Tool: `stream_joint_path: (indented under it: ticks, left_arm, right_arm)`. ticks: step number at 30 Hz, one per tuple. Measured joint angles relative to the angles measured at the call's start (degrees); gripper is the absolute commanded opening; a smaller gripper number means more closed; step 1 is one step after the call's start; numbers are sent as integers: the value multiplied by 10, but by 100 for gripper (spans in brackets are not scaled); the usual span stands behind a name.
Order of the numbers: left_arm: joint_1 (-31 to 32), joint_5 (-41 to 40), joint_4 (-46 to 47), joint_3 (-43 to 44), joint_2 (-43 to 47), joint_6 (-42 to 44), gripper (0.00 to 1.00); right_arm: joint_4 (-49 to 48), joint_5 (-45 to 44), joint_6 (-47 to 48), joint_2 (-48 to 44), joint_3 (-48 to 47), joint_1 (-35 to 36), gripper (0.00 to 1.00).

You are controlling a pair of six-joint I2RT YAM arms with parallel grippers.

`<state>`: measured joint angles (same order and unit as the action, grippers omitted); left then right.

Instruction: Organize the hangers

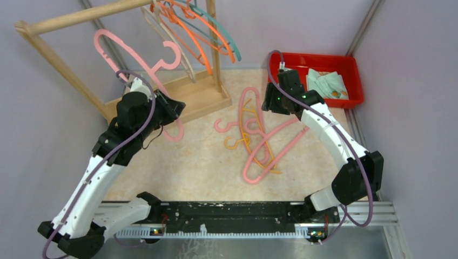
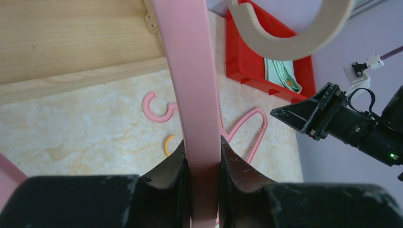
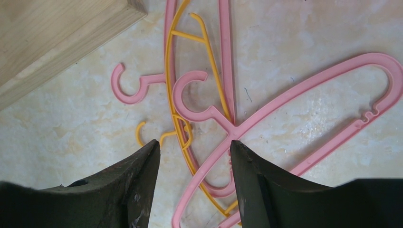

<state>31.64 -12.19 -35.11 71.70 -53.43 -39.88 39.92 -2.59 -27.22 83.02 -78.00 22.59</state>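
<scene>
Pink hanger [image 2: 190,71] sat pinched in your left gripper [image 2: 203,149], right gripper [image 3: 195,147] gaping — swivelling, it could have snagged the beige hanger [image 2: 285,45].

Overhead looks down; close wrist views share hangers [image 3: 285,102]

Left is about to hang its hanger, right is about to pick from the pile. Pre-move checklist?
1. Left gripper shut on pink hanger: ok.
2. Hook over the pole: not ok, hook free of it.
3. Bare stretch of pole: ok.
4. Right gripper open above the pile: ok.
5. Pile hangers lying apart: not ok, pink and yellow cross.
</scene>
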Motion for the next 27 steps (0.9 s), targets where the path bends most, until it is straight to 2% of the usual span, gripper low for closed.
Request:
stream_joint_path:
  ticks: [6,15,20,27]
  left_arm:
    - [-112,124,68,0,-59,13,0]
    - [-265,301,209,52,-153,1,0]
    - [-312,375,283,85,-198,-28,0]
    - [-351,430,344,102,-231,-75,0]
  right_arm:
    - [0,-5,2,0,0,-1,57]
    - [0,-8,2,0,0,-5,57]
    - [0,-8,2,0,0,-11,57]
    - [1,-8,2,10,0,-15,57]
